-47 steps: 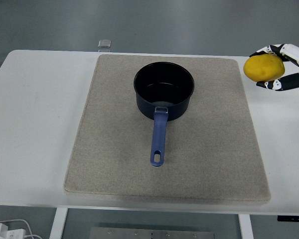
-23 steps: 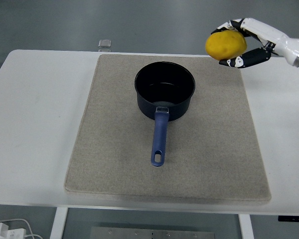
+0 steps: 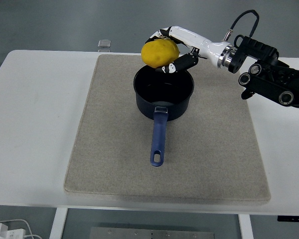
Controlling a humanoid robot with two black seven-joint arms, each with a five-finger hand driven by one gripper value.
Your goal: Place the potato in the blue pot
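Leftward and over the mat [image 3: 109, 149] is where the right hand [image 3: 172, 47] has travelled since the earlier frames, when it held the potato [image 3: 160, 53] out over the table's right part; now the whole black forearm reaches in from the right edge. That yellow potato sits in the air above the far rim of the blue pot [image 3: 164, 91], not yet fully over the opening as far as this view shows. The pot stands on the grey mat with its handle [image 3: 158, 139] pointing toward the near edge of the white table [image 3: 35, 114], and it looks empty inside. The carry seems nearly done and the drop is the step at hand; the next move likely calls for bringing the potato a little nearer over the middle of the pot, lowering it, then letting go. The fingers [image 3: 182, 60] are curled around the potato's right side and underside, clamped on it. No left arm shows. A small clear object [image 3: 104, 44] lies at the table's far edge.
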